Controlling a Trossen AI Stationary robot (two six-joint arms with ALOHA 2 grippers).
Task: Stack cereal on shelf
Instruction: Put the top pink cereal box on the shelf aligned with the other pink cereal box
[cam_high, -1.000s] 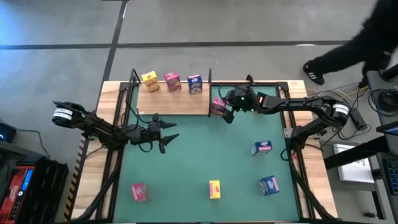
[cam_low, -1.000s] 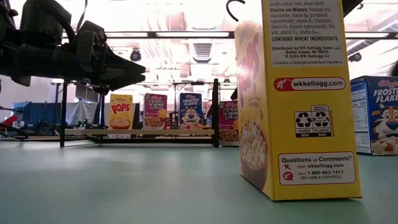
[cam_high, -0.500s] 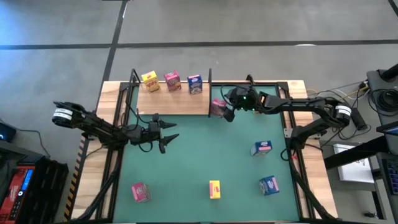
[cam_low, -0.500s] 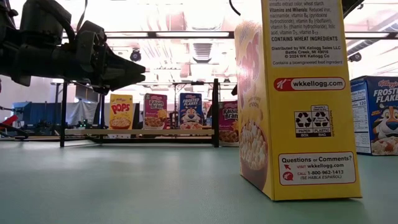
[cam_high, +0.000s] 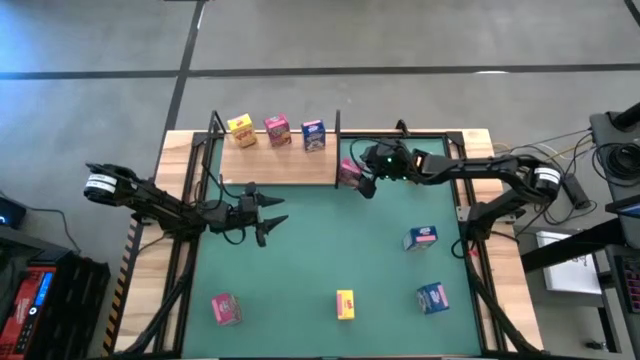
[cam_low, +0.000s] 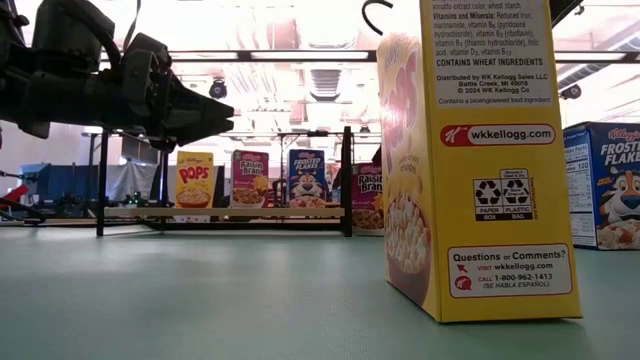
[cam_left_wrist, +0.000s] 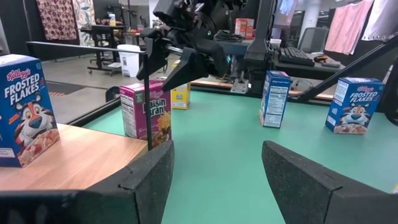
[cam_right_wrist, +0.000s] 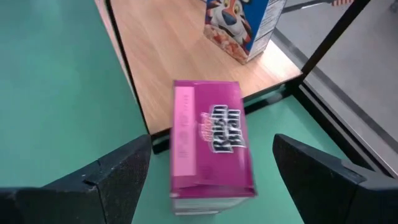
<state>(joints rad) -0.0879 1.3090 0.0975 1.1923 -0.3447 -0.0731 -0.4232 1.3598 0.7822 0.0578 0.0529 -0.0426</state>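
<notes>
The shelf (cam_high: 270, 165), a pale board with black uprights, lies at the table's far side. Three cereal boxes stand on it: yellow (cam_high: 240, 130), pink (cam_high: 277, 130) and blue (cam_high: 314, 134). A pink Raisin Bran box (cam_right_wrist: 208, 146) stands on the green mat just off the shelf's right end (cam_high: 349, 172). My right gripper (cam_right_wrist: 211, 186) hangs open over it, slanting down, one finger on each side with a gap to the box. My left gripper (cam_high: 278, 215) waits open and level over the mat, near the shelf's front edge.
Loose boxes stand on the mat: pink (cam_high: 225, 308), yellow (cam_high: 345, 303) and blue (cam_high: 432, 297) along the near edge, and a blue-and-white one (cam_high: 421, 238) at the right. The shelf's black upright (cam_left_wrist: 148, 93) stands beside the pink box.
Both grippers have kept still and open, and the boxes have not moved. A person beyond the table's far right corner has walked out of the high view.
</notes>
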